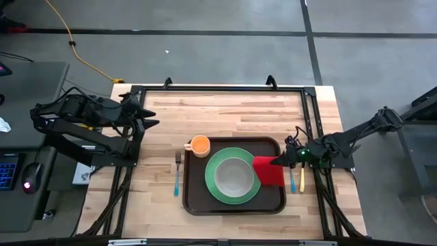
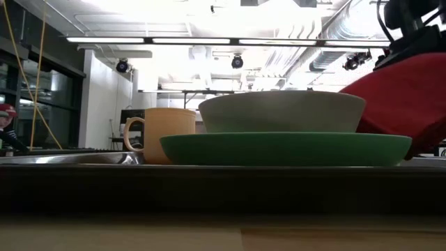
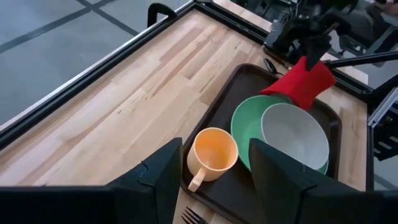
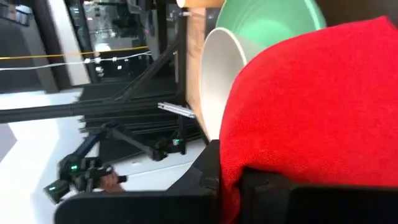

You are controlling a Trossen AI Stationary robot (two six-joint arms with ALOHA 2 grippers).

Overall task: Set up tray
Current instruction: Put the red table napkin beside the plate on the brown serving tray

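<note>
Tray (image 1: 194,199) lay at six o'clock on your table (image 1: 225,113), long axis running nine to three, carrying the green plate (image 1: 213,183) and, on it, the white bowl (image 1: 234,175), with the orange mug (image 1: 199,145) at its eleven o'clock corner. Your right gripper (image 1: 281,159) was much the nearer, hanging over the three o'clock rim, pinched on the red napkin (image 1: 269,171); the free tray floor lay just toward twelve and six o'clock of the napkin. Your left gripper (image 1: 151,116) waited spread and empty, well off at ten o'clock.
</note>
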